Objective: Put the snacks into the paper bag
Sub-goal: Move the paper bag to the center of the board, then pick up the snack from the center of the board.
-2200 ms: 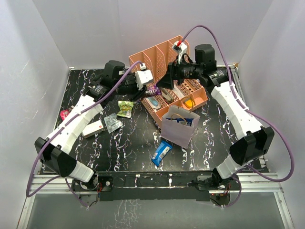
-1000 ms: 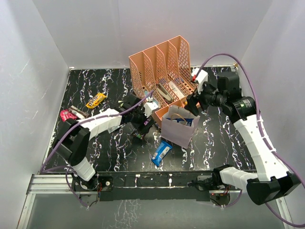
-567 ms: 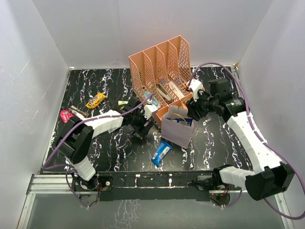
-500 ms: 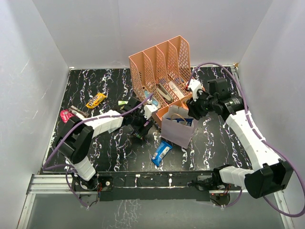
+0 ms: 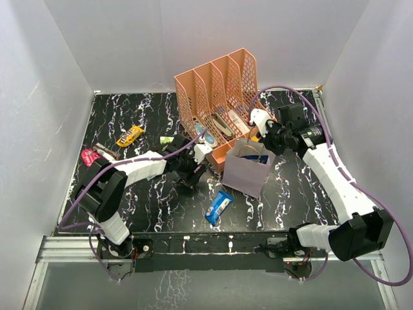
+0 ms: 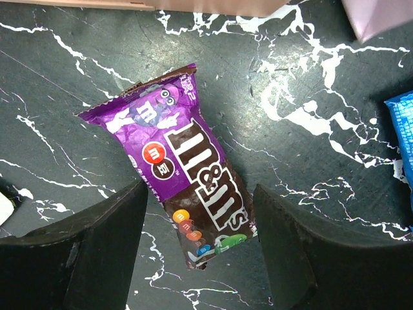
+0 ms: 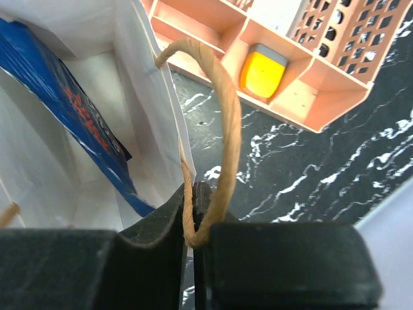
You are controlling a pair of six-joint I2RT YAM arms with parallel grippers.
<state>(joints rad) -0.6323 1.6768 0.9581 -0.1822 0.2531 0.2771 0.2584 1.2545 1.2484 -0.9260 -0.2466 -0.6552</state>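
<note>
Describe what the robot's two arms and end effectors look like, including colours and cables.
Both arms, left arm and right arm, have white shell links joined by bulky black joints on black bases. A purple cable loops along each. The left end effector and right end effector have thick, blocky matt-black fingers. A small white label shows at the right wrist.

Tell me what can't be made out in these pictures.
- Bag bottom, right wrist view: hidden by its walls and a blue packet.
- M&M's packet, top view: mostly hidden under the left hand.
- Blue bar, left wrist view: cut off by the right edge.
- Organiser contents, top view: too small, behind mesh walls.
- Pink packet, top view: print too small to read.
</note>
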